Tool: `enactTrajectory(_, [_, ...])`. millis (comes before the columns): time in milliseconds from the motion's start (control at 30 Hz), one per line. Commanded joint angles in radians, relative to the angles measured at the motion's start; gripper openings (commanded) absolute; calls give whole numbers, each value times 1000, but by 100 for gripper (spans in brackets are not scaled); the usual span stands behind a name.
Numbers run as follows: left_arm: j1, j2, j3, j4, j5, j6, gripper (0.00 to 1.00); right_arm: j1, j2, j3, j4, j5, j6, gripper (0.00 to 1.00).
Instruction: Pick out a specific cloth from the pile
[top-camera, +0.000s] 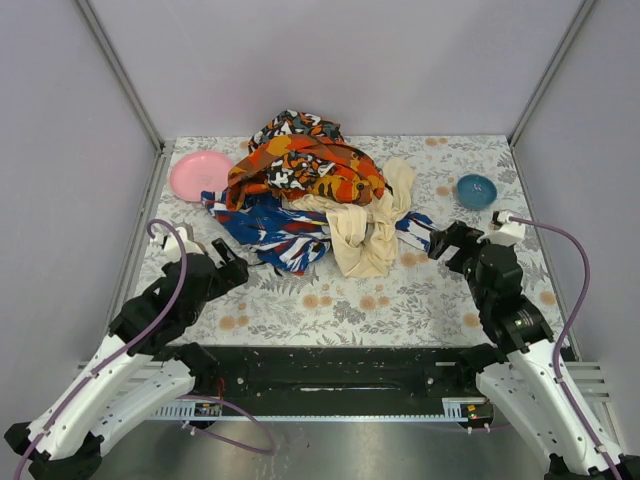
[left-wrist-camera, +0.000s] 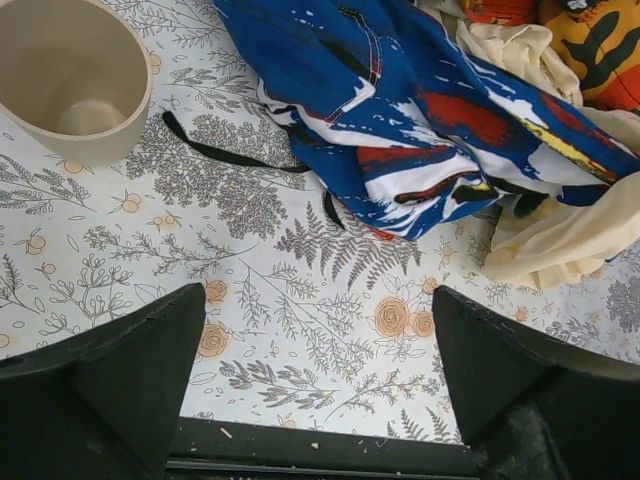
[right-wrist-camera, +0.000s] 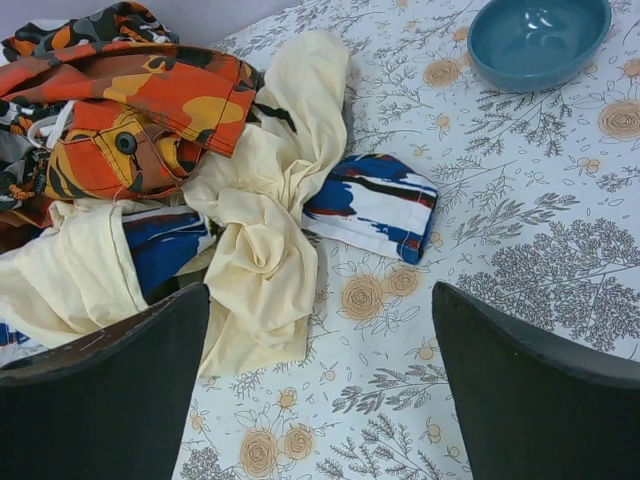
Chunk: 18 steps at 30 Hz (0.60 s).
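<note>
Four crumpled soft fabrics heaped in pile (top-camera: 300, 175); round glossy bowl (top-camera: 476, 190) apart.

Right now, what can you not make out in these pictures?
1. plain grey cloth: seen in no view; the pile may cover it.
2. beige cup: left wrist view, cut off by the top and left edges.
3. blue bowl: right wrist view, the top edge cuts its far rim.

A pink plate (top-camera: 200, 174) sits at the table's (top-camera: 400, 300) far left corner and a teal bowl (top-camera: 476, 190) near its far right corner. A beige cup (left-wrist-camera: 75, 80) stands upright.
</note>
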Motion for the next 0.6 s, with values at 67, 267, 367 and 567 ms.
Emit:
enactTrajectory(67, [-2,-7,-23,20,-38,7,99,2,-42,-34,99,-56,-44,99])
enactTrajectory(267, [-2,5,-57,54,-19,16,99,2,-90,-77,245,-286,-134,99])
enactTrajectory(367, [-2,11,-73,81,-12,15,99,2,-42,-55,281,-399,-190,99])
enactTrajectory(567, [-2,40,-96,153,22,53,99,18,270,139,238,-726,-260,99])
